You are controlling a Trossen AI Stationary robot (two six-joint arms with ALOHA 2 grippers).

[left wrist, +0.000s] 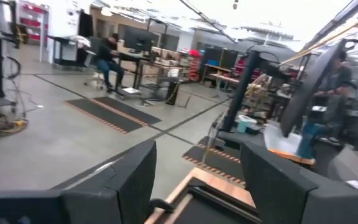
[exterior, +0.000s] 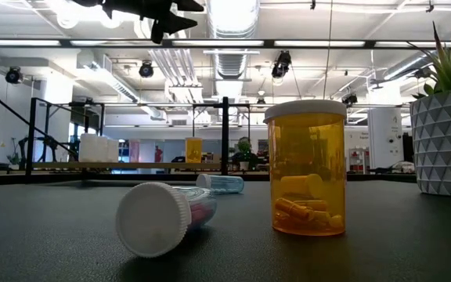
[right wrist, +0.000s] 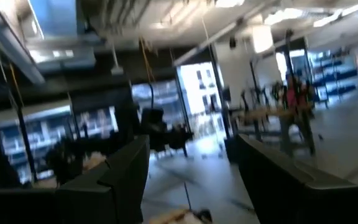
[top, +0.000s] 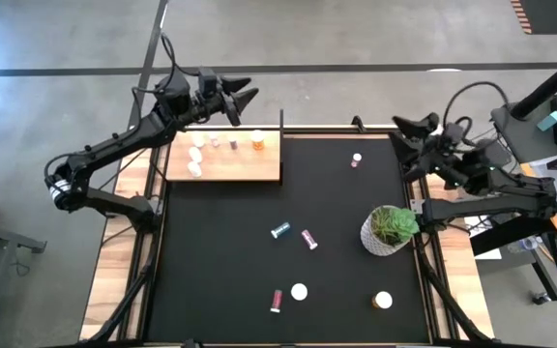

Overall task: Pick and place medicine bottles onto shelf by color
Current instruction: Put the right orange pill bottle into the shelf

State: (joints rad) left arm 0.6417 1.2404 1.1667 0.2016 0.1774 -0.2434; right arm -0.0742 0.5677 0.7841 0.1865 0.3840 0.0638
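1. Both arms are raised with nothing held. The left pincer (top: 243, 100) hangs past the shelf's (top: 249, 170) far edge, fingers apart and empty. The right pincer (top: 406, 126) sits at the table's (top: 220, 271) far right corner, also apart and empty.
2. Several bottles already stand on the shelf, including an orange one (top: 257, 140).
3. Loose ones remain on the table: a teal bottle (top: 280, 230) and a pink bottle (top: 309, 239) lie mid-table, others nearer.
4. Judged step: between placements. Next calls for descending onto one loose bottle.

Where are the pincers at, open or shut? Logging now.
Left pincer: open, empty, raised above the shelf.
Right pincer: open, empty, raised at the table's far right edge.
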